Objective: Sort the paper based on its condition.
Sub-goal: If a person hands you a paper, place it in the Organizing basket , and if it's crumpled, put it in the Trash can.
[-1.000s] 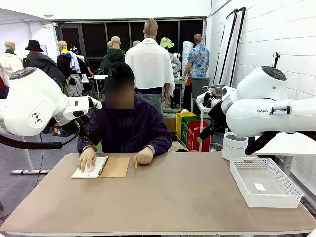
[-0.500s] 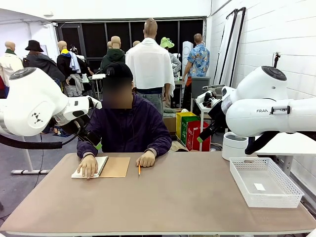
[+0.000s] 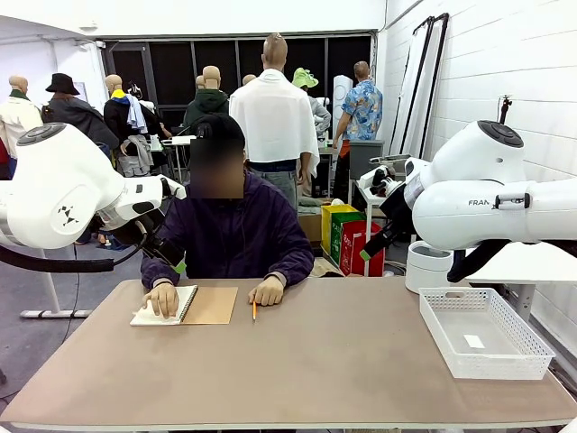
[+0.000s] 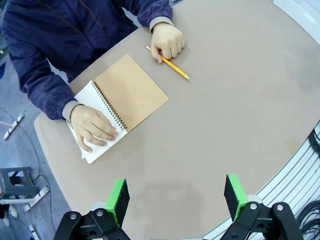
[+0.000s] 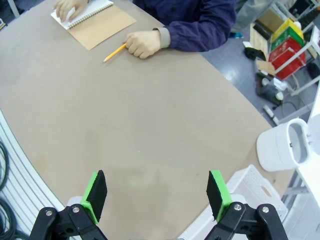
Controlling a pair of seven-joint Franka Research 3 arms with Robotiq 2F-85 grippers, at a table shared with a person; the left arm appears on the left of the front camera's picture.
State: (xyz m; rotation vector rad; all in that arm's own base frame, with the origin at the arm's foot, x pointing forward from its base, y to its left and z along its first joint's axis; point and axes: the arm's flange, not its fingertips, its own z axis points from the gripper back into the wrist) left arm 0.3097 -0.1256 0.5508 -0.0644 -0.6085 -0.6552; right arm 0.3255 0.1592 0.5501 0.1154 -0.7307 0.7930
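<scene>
Both arms are held up over the near side of the table and I have nothing in either claw. The left gripper [image 4: 175,182] has its green pads set wide apart over bare tabletop, and the right gripper [image 5: 156,175] is just as wide, also empty.

The only paper [image 4: 90,152] I can make out is the white top page at the far left, pinned flat under the person's hand [image 4: 94,127]. As far as I can tell it is bound into the spiral notebook [image 3: 185,305], whose brown cover is folded out flat to the right of it. The person's other hand [image 3: 267,290] rests just right of the notebook, touching the end of a yellow pencil [image 4: 170,64] that lies on the table.

A white perforated tray [image 3: 500,370] sits at the near right of the table with one small white slip in it.

My read is that sorting has not begun: I am at the waiting step until a sheet comes free. The next move calls for a loose sheet within reach and a look at whether it is clean or spoiled. After that I would need a pinch on an edge, since thin paper lying flush on the table gives the pads little to bite. The tray looks to me like one likely destination
</scene>
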